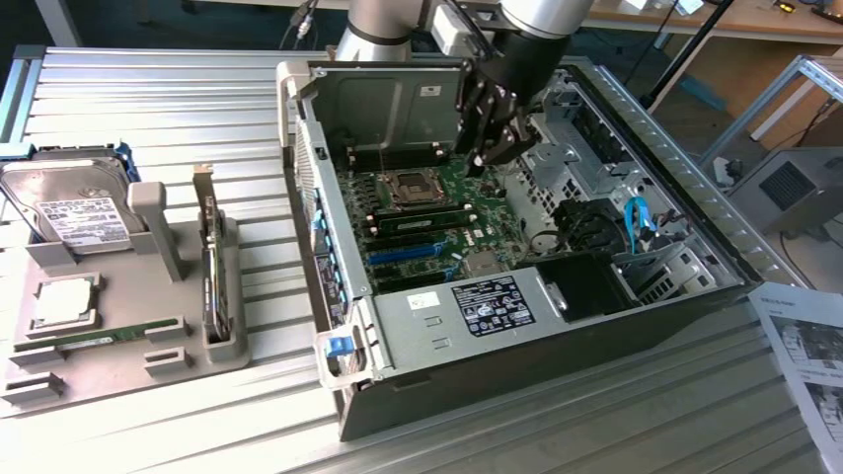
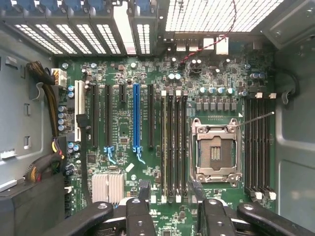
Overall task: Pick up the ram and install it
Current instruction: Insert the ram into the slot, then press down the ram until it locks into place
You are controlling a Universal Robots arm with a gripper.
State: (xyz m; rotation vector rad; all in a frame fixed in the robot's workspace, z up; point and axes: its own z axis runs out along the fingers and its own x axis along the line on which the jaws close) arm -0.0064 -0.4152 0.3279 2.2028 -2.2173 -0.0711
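The slatted metal table (image 1: 158,109) is carrying everything here. The open computer case (image 1: 685,183) is sitting toward the exterior view's right, lid off, with the green motherboard (image 1: 435,222) lying exposed inside. On the exterior view's left a grey parts tray (image 1: 118,360) is resting on the table.

The robot arm (image 1: 527,30) is reaching down from the top of the frame into the case, and the gripper (image 1: 498,148) is hovering above the board, close to the empty CPU socket (image 1: 411,184). In the wrist view the gripper (image 2: 169,196) is showing its two dark fingertips (image 2: 142,189) standing wide apart with nothing between them, over the row of memory slots (image 2: 173,147) beside the socket (image 2: 216,152).

Back on the tray, a hard drive (image 1: 66,212) is lying at the far end and a dark expansion card (image 1: 211,267) is standing upright on edge. A square silver processor chip (image 1: 63,299) is sitting in its pocket. The ram (image 1: 99,337) is lying flat along the tray's near edge in the lower left of the exterior view, well apart from the gripper.
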